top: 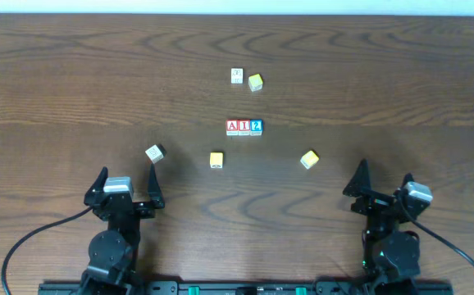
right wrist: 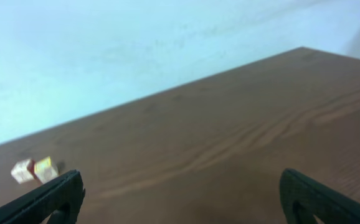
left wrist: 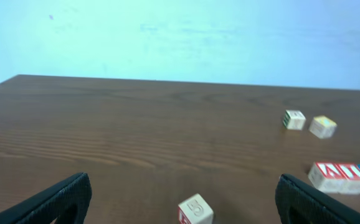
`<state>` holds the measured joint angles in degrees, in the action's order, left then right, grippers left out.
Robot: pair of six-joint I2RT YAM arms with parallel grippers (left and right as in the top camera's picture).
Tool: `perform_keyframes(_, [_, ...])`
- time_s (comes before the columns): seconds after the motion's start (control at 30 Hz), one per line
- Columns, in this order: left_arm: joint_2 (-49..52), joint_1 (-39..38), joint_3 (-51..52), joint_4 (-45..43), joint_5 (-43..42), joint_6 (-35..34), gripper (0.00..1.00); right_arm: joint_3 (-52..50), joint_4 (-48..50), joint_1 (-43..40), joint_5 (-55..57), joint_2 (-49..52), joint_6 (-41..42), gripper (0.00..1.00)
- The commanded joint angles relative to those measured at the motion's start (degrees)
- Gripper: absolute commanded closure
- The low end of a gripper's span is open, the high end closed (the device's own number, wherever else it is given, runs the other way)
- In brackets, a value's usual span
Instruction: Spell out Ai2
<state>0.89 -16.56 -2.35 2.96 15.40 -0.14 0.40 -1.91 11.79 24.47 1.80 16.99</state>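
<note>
A [top: 233, 126], I [top: 244, 126] and 2 [top: 256, 126] are set touching in a row at table [top: 56, 82] centre; nothing is judged left. Both jaws, at 7 and 5 o'clock, are seen open, empty.

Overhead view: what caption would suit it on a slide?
The A I 2 row stands centred, five loose blocks around it, left claw and right claw open and empty.

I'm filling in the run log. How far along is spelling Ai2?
It looks done: the A block, I block and 2 block sit side by side in one row, in that order. Nothing is in hand: the left gripper and right gripper sit at the near edge, jaws open and empty. Nothing seems left; the spare blocks lie apart from the row.
</note>
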Motion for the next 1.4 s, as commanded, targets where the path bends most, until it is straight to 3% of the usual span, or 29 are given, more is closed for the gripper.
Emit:
perform_keyframes(0.0, [-0.72, 1.88, 0.74, 2.80, 1.09, 0.37, 0.04, -0.09, -0.31, -2.01, 0.59, -1.51, 0.76, 0.01])
perform_keyframes(0.33, [-0.72, 11.34, 0.74, 2.80, 1.09, 0.37, 0.05, -0.09, -0.39, -10.78, 0.59, -1.51, 0.76, 0.01])
perform_keyframes(1.37, [-0.68, 11.39, 0.74, 2.80, 1.09, 0.37, 0.05, -0.09, -0.39, -10.97, 0.59, -1.51, 0.76, 0.01])
